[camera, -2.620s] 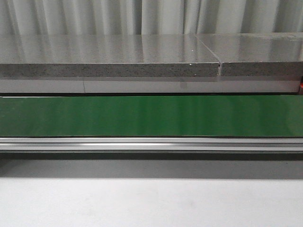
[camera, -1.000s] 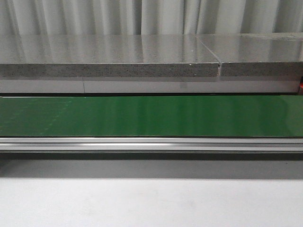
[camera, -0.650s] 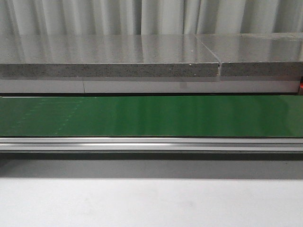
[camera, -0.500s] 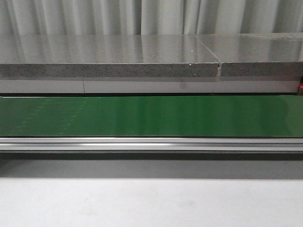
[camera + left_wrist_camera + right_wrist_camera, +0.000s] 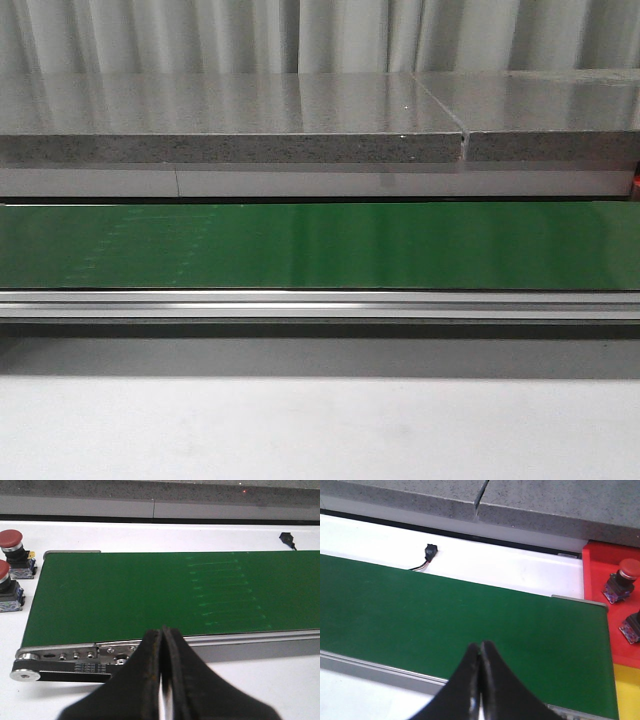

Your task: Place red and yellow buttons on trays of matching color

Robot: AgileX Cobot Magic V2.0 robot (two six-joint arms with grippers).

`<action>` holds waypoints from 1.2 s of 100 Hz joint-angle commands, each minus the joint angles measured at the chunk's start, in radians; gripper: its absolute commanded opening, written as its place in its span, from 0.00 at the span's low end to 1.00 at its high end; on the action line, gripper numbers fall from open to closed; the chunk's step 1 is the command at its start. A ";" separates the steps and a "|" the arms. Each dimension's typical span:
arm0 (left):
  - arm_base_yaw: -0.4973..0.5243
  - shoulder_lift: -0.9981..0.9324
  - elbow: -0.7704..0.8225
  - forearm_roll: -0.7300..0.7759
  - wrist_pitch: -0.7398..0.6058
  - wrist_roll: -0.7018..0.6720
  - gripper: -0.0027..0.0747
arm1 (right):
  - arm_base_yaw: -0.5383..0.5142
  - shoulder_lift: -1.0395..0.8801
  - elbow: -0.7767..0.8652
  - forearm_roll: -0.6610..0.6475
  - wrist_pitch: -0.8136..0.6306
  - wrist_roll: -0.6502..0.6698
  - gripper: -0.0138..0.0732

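Two red push buttons (image 5: pixel 11 546) are being seen in the left wrist view just off the end of the green conveyor belt (image 5: pixel 150 595), well apart from the left gripper (image 5: pixel 162 645), the nearer one. Both it and the right gripper (image 5: pixel 480 657) are being held closed, empty. A red button (image 5: pixel 626 575) is sitting on the red tray (image 5: pixel 597 580).

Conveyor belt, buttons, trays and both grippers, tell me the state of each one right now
Conveyor belt: bare, nothing riding on it.
Left gripper: shut, empty, above the belt's near rail.
Right gripper: shut, empty, over the belt.
Two red buttons past the belt's end: upright, waiting.
Red tray: holds one upright red button; a second part sits at the picture's edge.
Yellow tray: visible part bare.
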 commanded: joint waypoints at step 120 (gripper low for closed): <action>-0.007 0.004 -0.029 -0.006 -0.087 -0.006 0.89 | 0.000 -0.004 -0.026 0.013 -0.051 -0.011 0.08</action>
